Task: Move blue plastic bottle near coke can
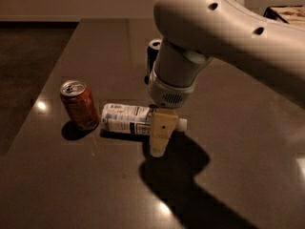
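The blue plastic bottle (125,119) lies on its side on the dark table (86,190), with its white cap (182,124) pointing right. Its base end is close beside the coke can (78,104), a red-orange can standing upright to its left. My gripper (159,130) comes down from above and straddles the bottle near its neck. One tan finger (158,136) shows in front of the bottle and the other is hidden behind it. The gripper is open around the bottle, which rests at table level.
A dark blue can (153,51) stands behind the gripper, partly hidden by my white arm (214,27). The table's left edge runs beside a dark floor (24,70). A light object (286,13) sits at the far right corner.
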`<state>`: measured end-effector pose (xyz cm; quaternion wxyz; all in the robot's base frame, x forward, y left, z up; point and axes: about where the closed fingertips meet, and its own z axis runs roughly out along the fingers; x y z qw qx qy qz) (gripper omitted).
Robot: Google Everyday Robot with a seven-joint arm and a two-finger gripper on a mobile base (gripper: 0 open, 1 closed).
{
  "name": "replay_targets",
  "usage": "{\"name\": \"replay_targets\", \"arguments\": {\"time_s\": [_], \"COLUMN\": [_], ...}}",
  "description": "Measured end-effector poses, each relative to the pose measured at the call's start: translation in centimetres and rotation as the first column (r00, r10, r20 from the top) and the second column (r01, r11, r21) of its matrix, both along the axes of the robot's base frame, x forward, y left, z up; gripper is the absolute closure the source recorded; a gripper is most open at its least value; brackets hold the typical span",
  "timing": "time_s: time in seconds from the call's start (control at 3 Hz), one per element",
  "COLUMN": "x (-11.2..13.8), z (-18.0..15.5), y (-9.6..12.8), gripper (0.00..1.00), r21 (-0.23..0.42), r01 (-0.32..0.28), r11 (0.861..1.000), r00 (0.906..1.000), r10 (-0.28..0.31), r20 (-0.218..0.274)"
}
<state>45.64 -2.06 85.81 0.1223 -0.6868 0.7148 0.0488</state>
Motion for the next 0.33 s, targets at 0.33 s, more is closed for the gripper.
{"name": "replay_targets", "arguments": {"time_s": [0.33], "x": [0.00], "z": [0.00], "y": [0.00], "gripper": [0.00], "r21": [0.000], "r01": [0.000], "r11": [1.000], "r00": [1.0000], "r10": [0.000], "r20": [0.000]}}
